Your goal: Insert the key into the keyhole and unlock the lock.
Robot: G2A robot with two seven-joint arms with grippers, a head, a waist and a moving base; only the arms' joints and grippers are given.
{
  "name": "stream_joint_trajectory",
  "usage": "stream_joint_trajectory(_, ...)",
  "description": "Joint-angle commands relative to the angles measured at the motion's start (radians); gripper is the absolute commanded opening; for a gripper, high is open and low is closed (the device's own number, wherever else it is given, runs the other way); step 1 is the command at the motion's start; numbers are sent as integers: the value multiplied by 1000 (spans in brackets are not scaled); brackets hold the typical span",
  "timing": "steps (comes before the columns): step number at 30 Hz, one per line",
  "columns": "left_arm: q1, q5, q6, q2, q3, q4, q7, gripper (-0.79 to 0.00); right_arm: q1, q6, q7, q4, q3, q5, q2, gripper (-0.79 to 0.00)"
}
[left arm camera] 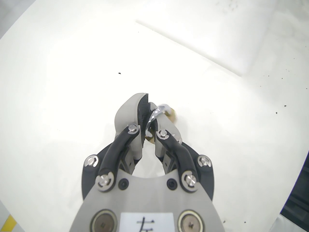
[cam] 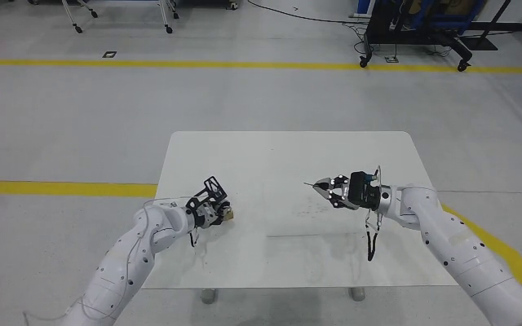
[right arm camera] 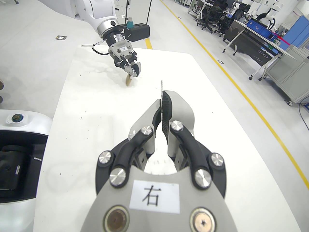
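White table (cam: 285, 163), marked with a few dark specks, serves as the work surface. Lock (left arm camera: 172, 116): a small brass body near the left end of the table, hanging from its silver shackle (left arm camera: 154, 115), low over the surface; whether it touches the table cannot be told. Left gripper (left arm camera: 149, 108): jaws clamped on the shackle, brass body below and just beyond the fingertips. Key (right arm camera: 161, 89): a thin blade standing out past the tips of the right gripper (right arm camera: 161, 102), whose jaws are pressed together on its head. The blade points across the table toward the lock, and the two are well apart, with bare table between them. Assessment: insertion has not begun, and the step in hand is to bring key and lock together. The keyhole face cannot be made out, so the left arm should first turn the body until that face meets the blade squarely. A lock held by its shackle is likely to swing when pushed; bracing it against the table would help. Approach should be slow and straight along the blade's line, since an off-axis push may twist the key in the pads.
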Motion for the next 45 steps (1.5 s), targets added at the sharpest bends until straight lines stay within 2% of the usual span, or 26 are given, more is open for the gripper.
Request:
stream_joint_trajectory(1, -9, 1, -6, -2, 6, 9, 9, -785, 0, 0, 0, 0, 0, 0, 0, -785)
stream_joint_trajectory(6, -20, 9, -64, -2, 8, 6, 67, -785, 0, 0, 0, 0, 0, 0, 0, -785)
stream_joint_trajectory(16, -16, -8, -79, -3, 14, 2, 69, -785, 0, 0, 0, 0, 0, 0, 0, -785)
stream_joint_trajectory(18, -41, -147, -181, -8, 18, 31, 55, -785, 0, 0, 0, 0, 0, 0, 0, -785)
stream_joint_trajectory(21, -150, -487, -385, -24, 68, 184, -84, -785, 0, 0, 0, 0, 0, 0, 0, -785)
stream_joint_trajectory(24, -273, -802, -385, -46, 163, 299, -295, -785, 0, 0, 0, 0, 0, 0, 0, -785)
stream_joint_trajectory(25, -303, -907, -379, -53, 200, 333, -382, -785, 0, 0, 0, 0, 0, 0, 0, -785)
stream_joint_trajectory(28, -404, -1235, -193, -72, 320, 353, -587, -785, 0, 0, 0, 0, 0, 0, 0, -785)
stream_joint_trajectory(39, -414, -1263, -174, -72, 333, 350, -607, -785, 0, 0, 0, 0, 0, 0, 0, -785)
stream_joint_trajectory(41, -386, -1353, -100, -78, 346, 354, -628, -785, 0, 0, 0, 0, 0, 0, 0, -785)
stream_joint_trajectory(43, -386, -1556, 3, -88, 351, 379, -747, -785, 0, 0, 0, 0, 0, 0, 0, -785)
stream_joint_trajectory(45, -424, -1740, 126, -101, 344, 440, -885, -785, -1, 4, 2, -1, 0, 2, 0, -785)
